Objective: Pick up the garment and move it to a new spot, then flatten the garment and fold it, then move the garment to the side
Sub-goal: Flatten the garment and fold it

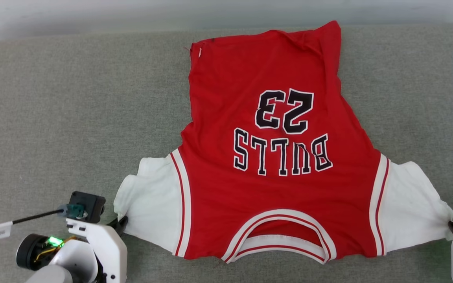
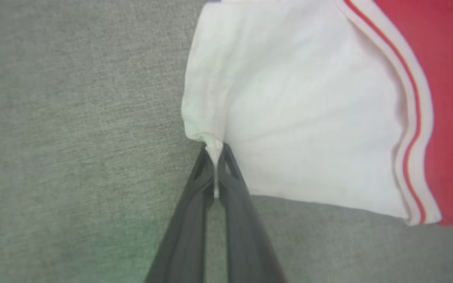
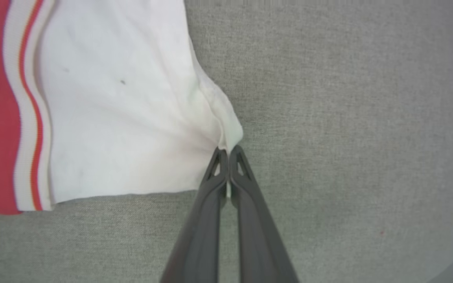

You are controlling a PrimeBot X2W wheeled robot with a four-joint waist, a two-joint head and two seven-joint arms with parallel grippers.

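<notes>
The grey surface (image 1: 53, 118) carried the garment (image 1: 273, 188), spread print-up, collar nearest the robot. The left gripper (image 2: 214, 151) pinched the left white sleeve's edge; the right gripper (image 3: 228, 151) pinched the right sleeve's edge.

Red white-sleeved garment (image 1: 273, 157) spread flat, print up, collar nearest

Grey-green woven surface (image 1: 53, 118) beneath and all around the left gripper (image 1: 122, 224), reaching well ahead of it to a pale strip (image 1: 92, 15). Tiny red speck (image 3: 382, 232) on that surface, right of the right gripper (image 3: 228, 152).
</notes>
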